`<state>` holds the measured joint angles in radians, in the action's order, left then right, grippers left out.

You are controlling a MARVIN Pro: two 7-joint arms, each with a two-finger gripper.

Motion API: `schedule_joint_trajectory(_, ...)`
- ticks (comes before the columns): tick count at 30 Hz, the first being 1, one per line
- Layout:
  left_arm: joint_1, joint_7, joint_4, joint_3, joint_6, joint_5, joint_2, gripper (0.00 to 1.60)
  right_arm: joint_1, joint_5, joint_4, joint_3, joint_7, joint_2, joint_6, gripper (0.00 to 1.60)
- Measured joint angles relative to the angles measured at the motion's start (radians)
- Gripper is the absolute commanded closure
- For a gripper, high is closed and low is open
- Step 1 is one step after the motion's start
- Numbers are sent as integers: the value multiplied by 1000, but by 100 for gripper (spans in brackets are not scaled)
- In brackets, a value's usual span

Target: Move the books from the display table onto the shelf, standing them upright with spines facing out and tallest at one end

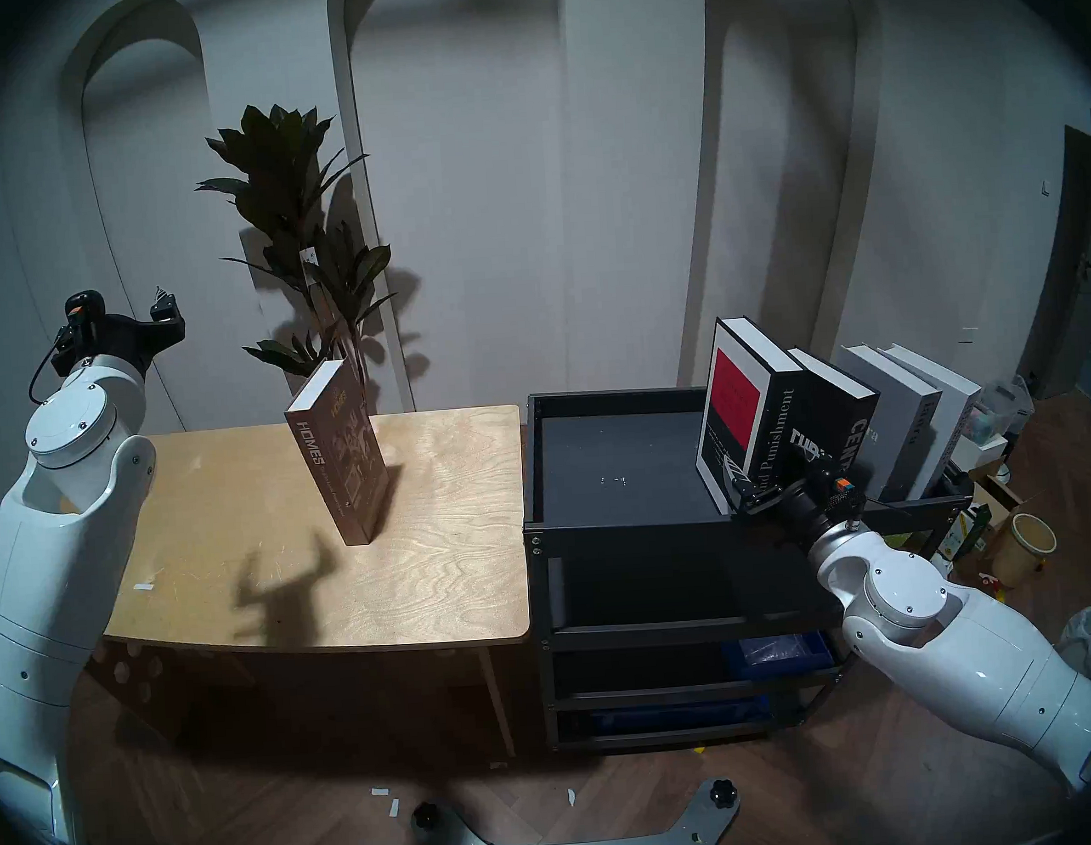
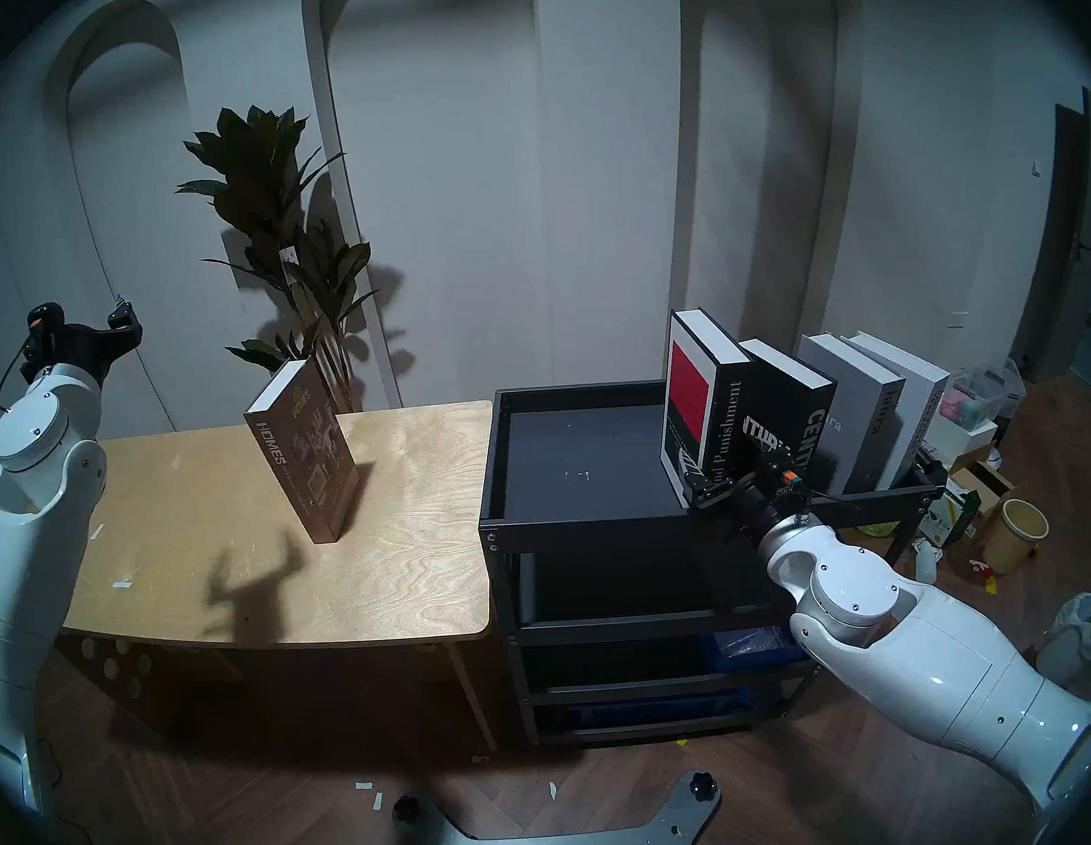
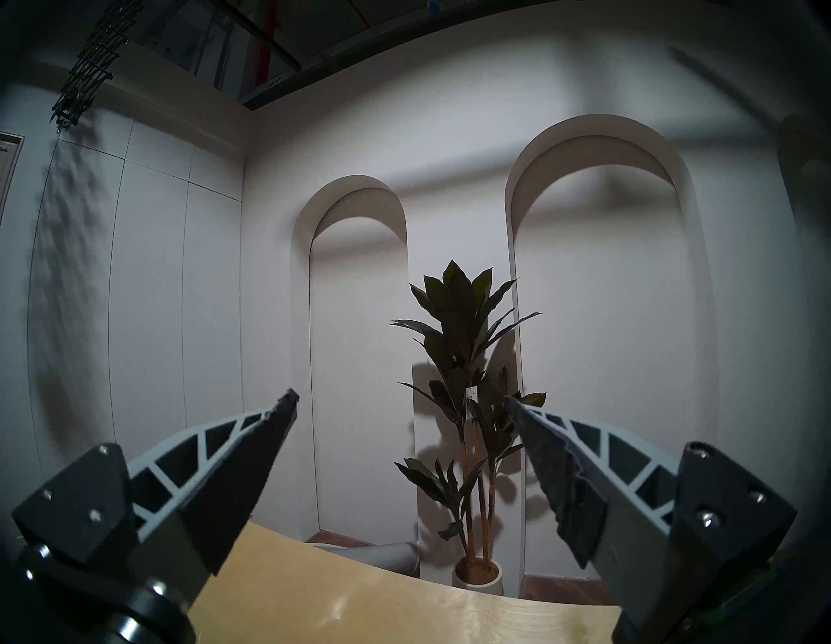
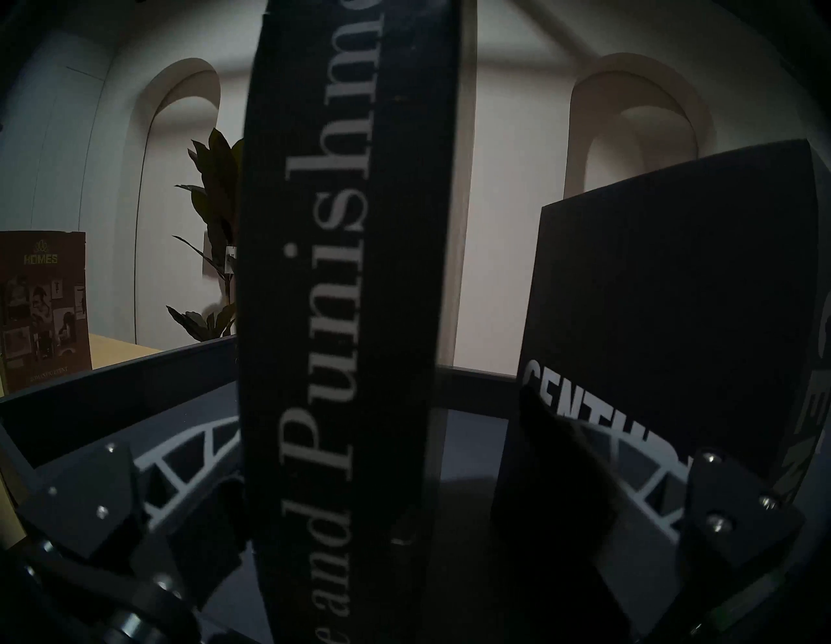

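The brown HOMES book stands upright alone on the plywood display table. On the black shelf's top tray, at its right end, stand several books upright. They are the black Crime and Punishment, the black CENTURY, a pale grey book and a white book. My right gripper is open at the tray's front rim and straddles the foot of the Crime and Punishment spine. Its right finger stands clear of the spine, in front of CENTURY. My left gripper is open, empty and raised at the far left.
A tall potted plant stands behind the table near HOMES. The left half of the shelf tray is bare. A blue bin sits on a lower tier. Boxes, a bucket and bags crowd the floor right of the shelf.
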<state>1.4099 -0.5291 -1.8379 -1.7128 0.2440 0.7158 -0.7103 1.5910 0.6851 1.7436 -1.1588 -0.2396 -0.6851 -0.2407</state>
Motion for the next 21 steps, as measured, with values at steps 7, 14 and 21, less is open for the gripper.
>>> schedule_joint_trajectory(7, -1, -7, -6, -1, 0, 0, -1, 0, -17, -2, 8, 1, 7, -6, 0, 0)
schedule_joint_trajectory(14, 0, -15, -13, -3, 0, 2, -1, 0, -46, 18, 66, -43, -17, -13, -1, 0)
schedule_joint_trajectory(21, 1, -19, -21, -5, 0, 4, -1, 0, -58, 45, 151, -119, -66, 3, -7, 0)
